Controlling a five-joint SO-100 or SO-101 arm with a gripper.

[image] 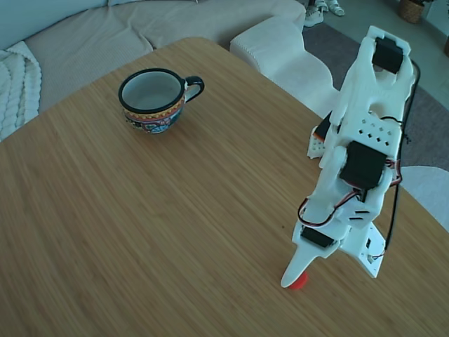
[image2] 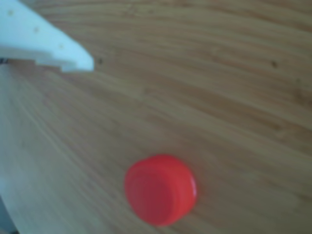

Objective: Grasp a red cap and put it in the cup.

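Item, fixed view, left: wide rounded mug, the cup (image: pixel 156 98), pale inside, black rim and handle, colourful patterned band, upright on the light wooden bench (image: pixel 140 225). Right: white plastic arm (image: pixel 361 151), folded down, its tool (image: pixel 298 275) tip at the bench. Small round bright-red plastic cap, the red cap (image: pixel 299 281), lies flat on the bench beside that tip, well apart from the cup. Other view: one white finger (image2: pixel 44 46) upper left, clear of the red cap (image2: pixel 161 189); nothing held; how far the tool is open cannot be told.
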